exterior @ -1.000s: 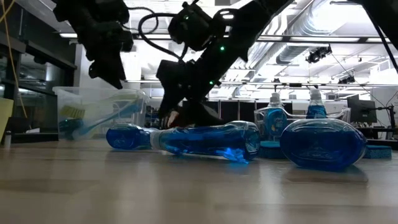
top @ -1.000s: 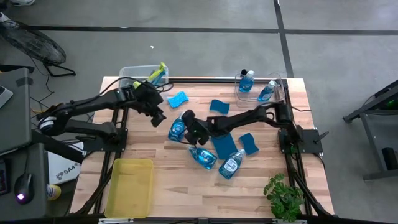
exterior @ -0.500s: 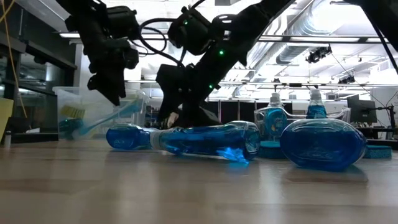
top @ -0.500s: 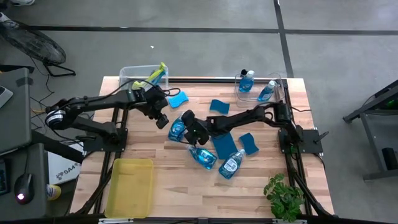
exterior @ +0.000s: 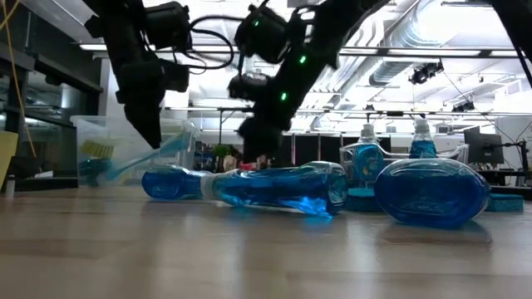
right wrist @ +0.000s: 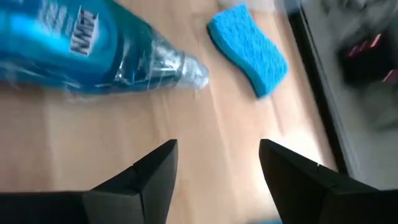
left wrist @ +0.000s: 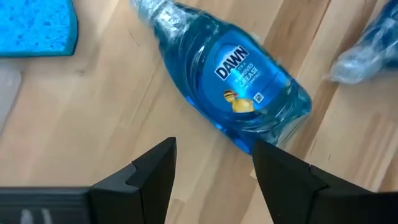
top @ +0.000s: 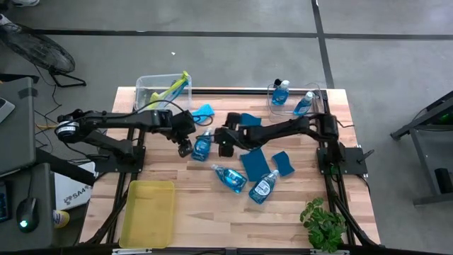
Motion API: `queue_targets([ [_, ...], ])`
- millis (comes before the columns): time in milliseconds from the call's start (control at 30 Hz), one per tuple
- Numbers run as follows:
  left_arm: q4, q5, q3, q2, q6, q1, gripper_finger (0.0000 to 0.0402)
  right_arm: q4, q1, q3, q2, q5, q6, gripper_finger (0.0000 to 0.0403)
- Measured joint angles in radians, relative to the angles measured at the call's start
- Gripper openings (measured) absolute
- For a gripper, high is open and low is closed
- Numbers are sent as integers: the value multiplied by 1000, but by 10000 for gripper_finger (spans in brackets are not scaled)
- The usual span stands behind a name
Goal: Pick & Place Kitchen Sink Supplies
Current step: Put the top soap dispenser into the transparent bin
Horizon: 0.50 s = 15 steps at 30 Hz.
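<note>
Three clear bottles of blue soap lie on their sides mid-table: one (top: 202,145) between the two grippers, two nearer (top: 230,177) (top: 263,186). Blue sponges lie flat (top: 203,111) (top: 249,120) (top: 253,164) (top: 283,162). My left gripper (top: 185,146) hangs open just left of the first bottle (left wrist: 242,81), apart from it (left wrist: 214,180). My right gripper (top: 225,139) is open just right of that bottle, above the wood (right wrist: 214,177); its wrist view shows the bottle (right wrist: 81,50) and a sponge (right wrist: 249,40). A yellow-green brush (top: 170,88) leans in the far-left bin.
The clear bin (top: 145,86) with the brush stands at the far-left corner. Another clear bin (top: 272,106) at the far right holds two upright soap bottles (top: 281,92) (top: 304,103). A yellow tray (top: 147,212) sits at the near left, a plant (top: 322,223) at the near right.
My left gripper has come down from near the far-left bin and slightly toward the near edge, stopping beside the bottle. My right gripper has risen off the table and drawn back a little toward the far edge. The bottle has stayed on its side.
</note>
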<state>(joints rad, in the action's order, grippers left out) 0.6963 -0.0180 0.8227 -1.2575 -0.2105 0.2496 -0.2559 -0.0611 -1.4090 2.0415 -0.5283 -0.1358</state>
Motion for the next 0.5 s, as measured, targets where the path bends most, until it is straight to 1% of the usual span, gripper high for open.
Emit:
queue_targets([
  [133, -38, 27, -1, -7, 39, -28, 209, -70, -17, 0, -48, 86, 251, 220],
  [167, -59, 29, -8, -6, 57, -34, 209, -72, -22, 0, -55, 130, 291, 220],
  [233, -115, 29, -36, -6, 96, -50, 209, -68, -32, 0, -58, 216, 354, 220],
  [333, -149, 25, -92, -6, 106, -57, 209, -67, -39, 0, -45, 332, 397, 220],
  [400, -178, 24, -124, -6, 101, -54, 209, -51, -38, 15, -43, 354, 428, 220],
  [500, -232, 22, -175, -1, 89, -54, 209, 75, -45, 95, -61, 370, 491, 220],
])
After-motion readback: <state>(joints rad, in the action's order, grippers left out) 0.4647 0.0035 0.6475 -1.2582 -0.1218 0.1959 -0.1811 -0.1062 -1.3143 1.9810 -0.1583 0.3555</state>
